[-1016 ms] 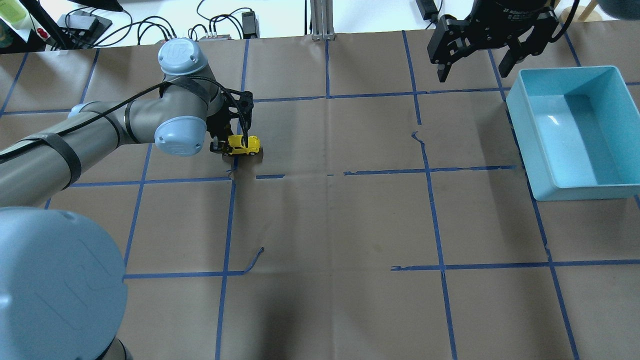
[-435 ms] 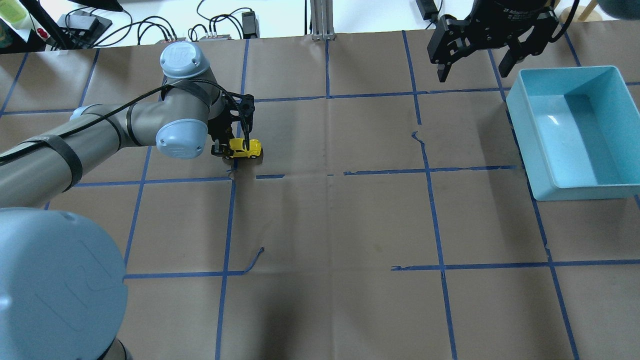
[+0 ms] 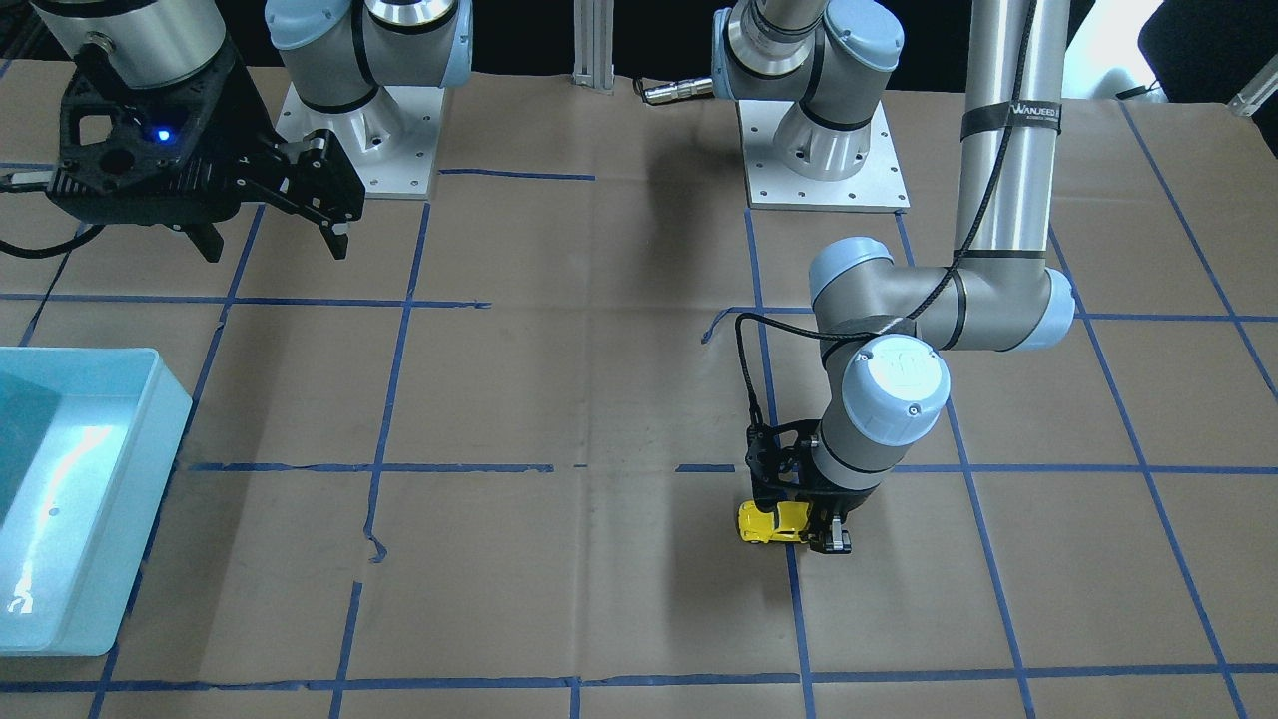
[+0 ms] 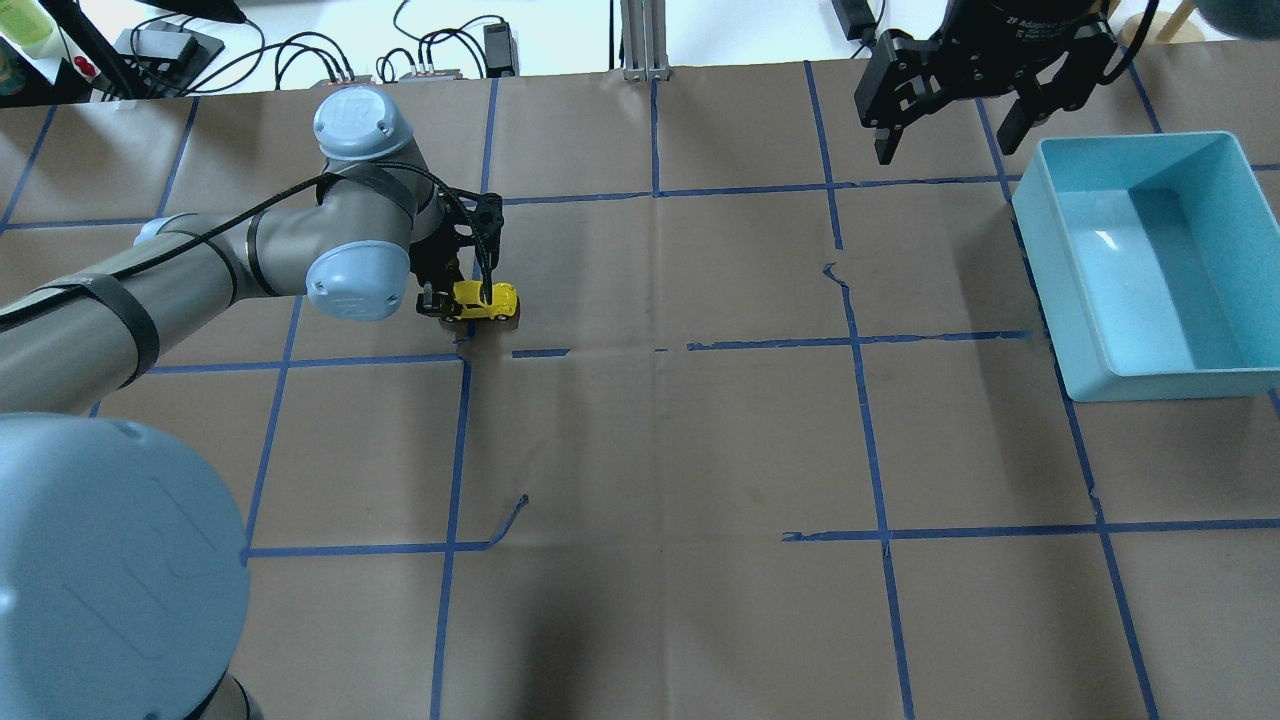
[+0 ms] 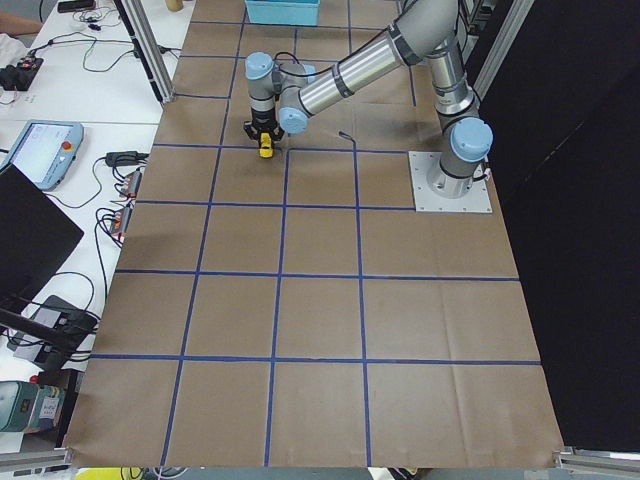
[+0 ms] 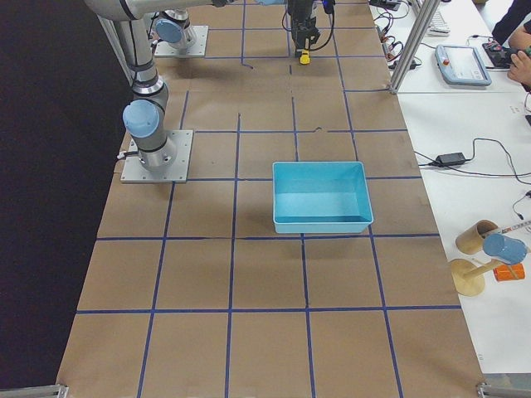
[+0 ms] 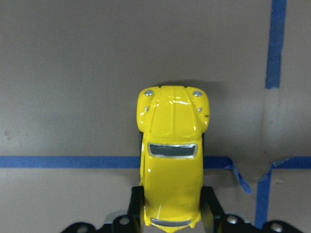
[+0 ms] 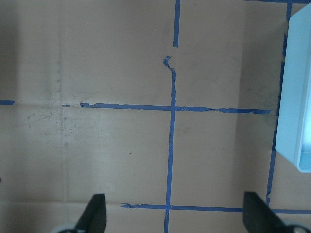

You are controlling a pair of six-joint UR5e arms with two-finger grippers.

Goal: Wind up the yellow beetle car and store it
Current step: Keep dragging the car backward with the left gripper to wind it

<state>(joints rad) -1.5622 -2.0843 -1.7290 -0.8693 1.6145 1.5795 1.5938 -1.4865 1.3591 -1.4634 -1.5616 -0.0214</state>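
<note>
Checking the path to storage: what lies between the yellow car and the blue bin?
Nothing: in the overhead view only taped brown paper separates the yellow beetle car from the blue bin.

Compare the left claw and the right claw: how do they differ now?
The left claw is shut on the yellow beetle car; the right claw is open and empty. The left claw is low at the table; the right claw hangs high, near the blue bin. Both point downward.

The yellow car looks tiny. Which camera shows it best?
Left wrist-mounted view: the yellow beetle car is large in mid-frame, rear held in the left gripper. Overhead and front-facing show it small, side views a speck, right wrist nothing.
</note>
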